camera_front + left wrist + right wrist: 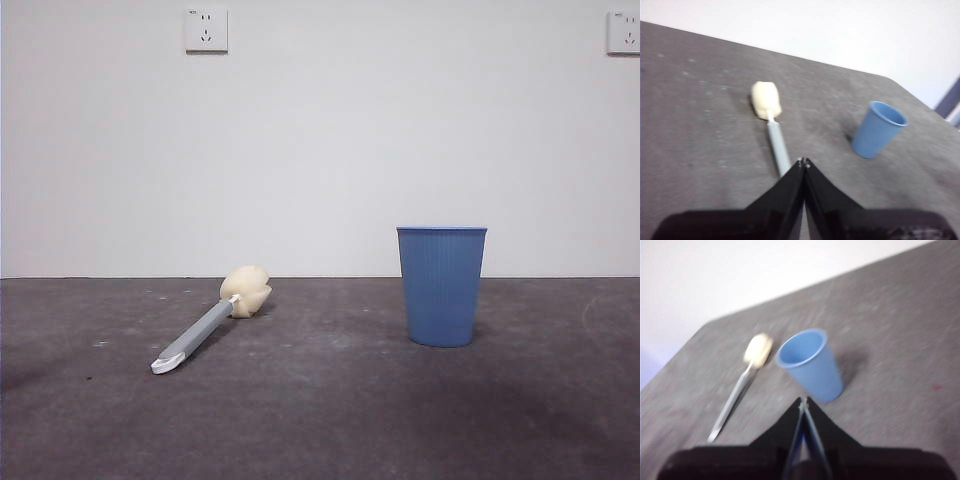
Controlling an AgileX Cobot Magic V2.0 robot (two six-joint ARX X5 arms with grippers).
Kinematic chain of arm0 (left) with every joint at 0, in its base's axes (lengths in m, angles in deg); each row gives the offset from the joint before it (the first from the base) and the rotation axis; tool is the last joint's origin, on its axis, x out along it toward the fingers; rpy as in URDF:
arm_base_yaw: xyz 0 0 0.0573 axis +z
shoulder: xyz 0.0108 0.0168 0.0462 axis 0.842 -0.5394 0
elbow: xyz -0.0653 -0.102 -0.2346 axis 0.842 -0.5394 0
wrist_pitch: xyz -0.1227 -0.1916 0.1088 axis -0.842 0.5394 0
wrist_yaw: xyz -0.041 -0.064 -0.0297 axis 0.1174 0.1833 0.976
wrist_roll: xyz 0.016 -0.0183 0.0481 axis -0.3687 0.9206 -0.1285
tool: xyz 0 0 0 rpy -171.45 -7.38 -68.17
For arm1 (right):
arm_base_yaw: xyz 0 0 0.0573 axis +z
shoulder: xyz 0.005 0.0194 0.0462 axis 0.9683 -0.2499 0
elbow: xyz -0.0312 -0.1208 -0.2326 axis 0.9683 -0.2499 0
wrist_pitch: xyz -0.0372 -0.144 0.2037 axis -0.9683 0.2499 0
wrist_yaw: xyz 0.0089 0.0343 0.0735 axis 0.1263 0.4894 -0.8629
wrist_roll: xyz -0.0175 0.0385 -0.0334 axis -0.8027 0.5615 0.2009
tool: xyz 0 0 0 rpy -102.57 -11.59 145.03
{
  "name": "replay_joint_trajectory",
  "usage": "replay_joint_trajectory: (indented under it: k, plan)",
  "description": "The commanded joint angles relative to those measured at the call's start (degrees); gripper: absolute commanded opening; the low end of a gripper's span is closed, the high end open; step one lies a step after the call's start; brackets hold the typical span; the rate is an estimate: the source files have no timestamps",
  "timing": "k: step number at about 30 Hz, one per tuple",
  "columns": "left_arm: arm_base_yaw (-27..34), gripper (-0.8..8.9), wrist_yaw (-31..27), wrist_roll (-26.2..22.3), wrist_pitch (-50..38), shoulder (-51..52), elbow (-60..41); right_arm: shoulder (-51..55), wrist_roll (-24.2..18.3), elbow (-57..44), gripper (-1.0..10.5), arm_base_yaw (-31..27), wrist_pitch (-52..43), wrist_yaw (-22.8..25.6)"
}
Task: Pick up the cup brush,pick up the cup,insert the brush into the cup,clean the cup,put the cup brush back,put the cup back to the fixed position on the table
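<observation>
The cup brush (213, 321) lies flat on the table (320, 420) at the left, its cream sponge head toward the wall and its white tip toward me. The blue ribbed cup (441, 286) stands upright at the right, empty. In the left wrist view the brush (771, 125) lies just beyond my left gripper (804, 161), whose jaws are shut and empty; the cup (878, 129) stands off to one side. In the right wrist view my right gripper (803, 400) is shut and empty, raised near the cup (811, 365), with the brush (744, 379) beside it. Neither gripper shows in the front view.
A white wall rises behind the table with two sockets high up, one (206, 30) at the left and one (623, 32) at the right. The table's far edge (790, 55) and a corner show in the wrist views.
</observation>
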Motion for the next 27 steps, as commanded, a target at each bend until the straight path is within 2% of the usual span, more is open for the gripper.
replay_joint_trajectory:
  k: [1,7,11,17,21,27]
  plan:
    - [0.1,-0.07,2.5,0.0,2.6,-2.6,3.9,-3.7,-4.5,5.2,-0.1,0.7,4.8,-3.5]
    - [0.1,-0.07,9.4,-5.5,11.2,-10.4,13.2,-12.3,-13.6,16.1,-0.1,1.7,18.7,-9.5]
    - [0.0,-0.06,14.4,-10.9,19.1,-15.6,18.9,-17.3,-20.0,22.7,-0.1,2.8,28.9,-9.6]
    - [-0.4,-0.07,18.4,-18.5,29.6,-20.2,24.5,-21.5,-26.0,28.7,-0.1,5.2,40.5,-9.6]
    - [-1.1,-0.07,18.9,-21.9,34.7,-21.0,26.0,-21.9,-27.0,29.3,-0.1,7.5,43.7,-9.5]
    - [-1.2,0.17,18.8,-22.1,36.1,-21.0,26.0,-21.9,-26.8,29.3,0.1,9.0,43.8,-9.5]
